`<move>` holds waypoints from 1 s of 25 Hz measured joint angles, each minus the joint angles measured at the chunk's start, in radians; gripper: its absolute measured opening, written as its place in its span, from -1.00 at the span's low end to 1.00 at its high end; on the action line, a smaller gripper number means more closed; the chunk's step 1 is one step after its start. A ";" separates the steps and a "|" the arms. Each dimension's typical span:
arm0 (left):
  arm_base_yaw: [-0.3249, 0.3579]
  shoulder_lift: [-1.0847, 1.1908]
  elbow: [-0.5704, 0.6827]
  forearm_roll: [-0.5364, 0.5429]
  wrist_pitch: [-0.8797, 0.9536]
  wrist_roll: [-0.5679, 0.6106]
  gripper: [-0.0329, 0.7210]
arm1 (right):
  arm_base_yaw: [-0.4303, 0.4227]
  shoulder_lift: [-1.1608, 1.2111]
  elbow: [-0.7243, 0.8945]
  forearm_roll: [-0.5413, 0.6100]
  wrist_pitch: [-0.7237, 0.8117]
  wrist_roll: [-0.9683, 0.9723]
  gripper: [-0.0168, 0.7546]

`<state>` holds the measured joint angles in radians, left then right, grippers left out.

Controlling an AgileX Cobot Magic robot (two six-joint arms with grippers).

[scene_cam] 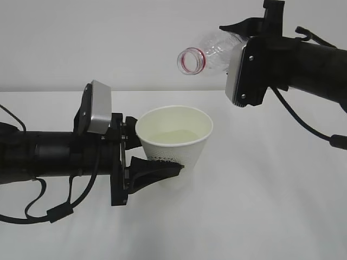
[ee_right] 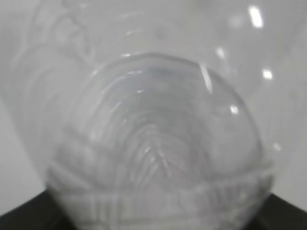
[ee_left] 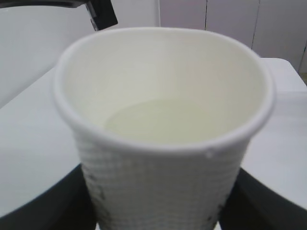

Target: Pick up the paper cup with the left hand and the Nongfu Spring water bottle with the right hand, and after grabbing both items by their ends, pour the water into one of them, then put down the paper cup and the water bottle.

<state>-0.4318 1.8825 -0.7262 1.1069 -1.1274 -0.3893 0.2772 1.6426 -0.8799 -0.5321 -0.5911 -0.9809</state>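
Exterior view: left hand [scene_cam: 142, 162] fingers pinch small white tapered paper cup [scene_cam: 174, 142] upright above white table [scene_cam: 260, 216], water [scene_cam: 174, 138] inside; right hand [scene_cam: 238, 38] clamps clear plastic red-ringed bottle [scene_cam: 209, 51] above-right of cup, tipped mouth-down, apparently emptied, so set-down seems next.

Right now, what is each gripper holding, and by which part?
The left gripper holds the cup by its lower wall. The right gripper holds the bottle by its base end, tipped mouth-down above the cup.
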 joint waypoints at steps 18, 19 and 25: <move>0.000 0.000 0.000 0.000 0.000 0.000 0.38 | 0.000 0.000 0.000 0.038 0.000 0.292 0.23; 0.000 0.000 0.000 0.000 0.000 0.000 0.38 | 0.000 0.000 0.000 0.037 0.000 0.314 0.23; 0.000 0.000 0.000 0.000 0.000 0.000 0.38 | 0.000 0.000 0.000 0.082 0.000 0.406 0.23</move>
<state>-0.4318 1.8825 -0.7262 1.1069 -1.1274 -0.3893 0.2772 1.6426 -0.8799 -0.4501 -0.5911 -0.5746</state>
